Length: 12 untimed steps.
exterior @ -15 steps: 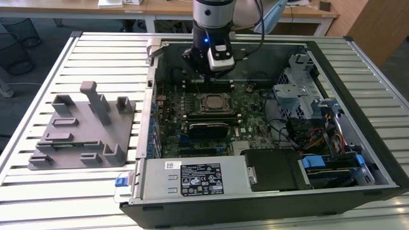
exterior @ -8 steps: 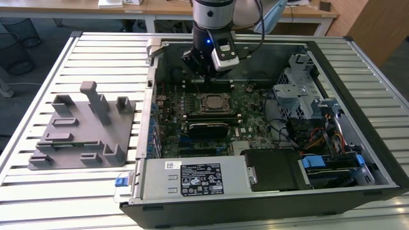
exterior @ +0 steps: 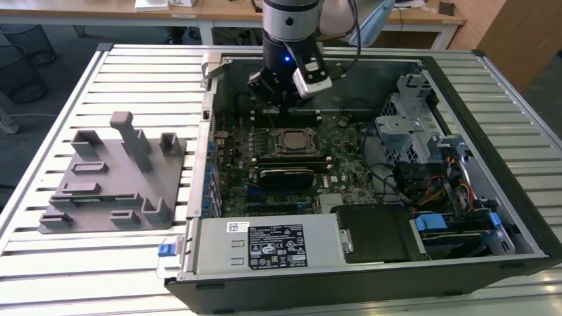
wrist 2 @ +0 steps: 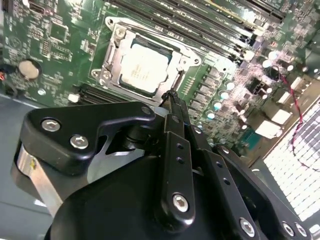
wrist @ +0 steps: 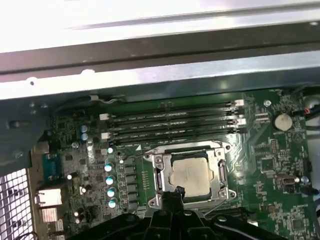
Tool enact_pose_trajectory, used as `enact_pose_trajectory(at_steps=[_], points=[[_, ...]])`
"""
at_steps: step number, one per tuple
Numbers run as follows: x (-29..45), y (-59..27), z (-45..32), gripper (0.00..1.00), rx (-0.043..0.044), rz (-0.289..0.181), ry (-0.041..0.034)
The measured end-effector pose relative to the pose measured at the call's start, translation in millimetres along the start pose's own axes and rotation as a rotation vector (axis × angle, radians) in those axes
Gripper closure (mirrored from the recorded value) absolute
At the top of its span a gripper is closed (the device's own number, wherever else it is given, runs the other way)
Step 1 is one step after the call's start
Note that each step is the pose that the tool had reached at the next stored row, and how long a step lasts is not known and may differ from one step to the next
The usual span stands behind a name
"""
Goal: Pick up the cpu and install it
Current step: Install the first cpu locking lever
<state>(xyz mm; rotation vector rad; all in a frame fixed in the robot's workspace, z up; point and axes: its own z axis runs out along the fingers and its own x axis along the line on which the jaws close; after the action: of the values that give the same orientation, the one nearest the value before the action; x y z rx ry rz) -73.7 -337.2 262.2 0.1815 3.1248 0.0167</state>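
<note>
Slatted table (exterior: 114, 263) holds open case (exterior: 491, 276); cpu (wrist 2: 142, 67) is seated in socket (wrist: 220, 172), gripper (wrist 2: 172, 97) hung above, nothing grasped, fingers pinched together.

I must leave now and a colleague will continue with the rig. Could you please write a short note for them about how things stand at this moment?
Gripper: above the motherboard inside the open computer case, just beside the socket. It carries nothing that can be seen; the fingers are shut.
CPU: lies flat in the socket, silvery top up, seen in both wrist views.
Grey fixture: on the table at the exterior view's left, outside the case.
Done: the CPU is picked and placed in the socket.
Left: whether it is fully seated and the frame locked cannot be told, so please check.
</note>
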Motion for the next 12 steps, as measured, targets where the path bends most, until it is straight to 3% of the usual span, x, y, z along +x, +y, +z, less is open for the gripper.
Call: enact_pose_trajectory(at_steps=[6, 9, 12], points=[[24.4, -2.8, 0.7, 0.89, -0.0002, -0.002, -0.0002], [27.5, -2.6, 1.9, 0.89, -0.0018, -0.008, 0.0001], [27.6, -2.6, 2.6, 0.89, -0.0029, -0.058, 0.0007]])
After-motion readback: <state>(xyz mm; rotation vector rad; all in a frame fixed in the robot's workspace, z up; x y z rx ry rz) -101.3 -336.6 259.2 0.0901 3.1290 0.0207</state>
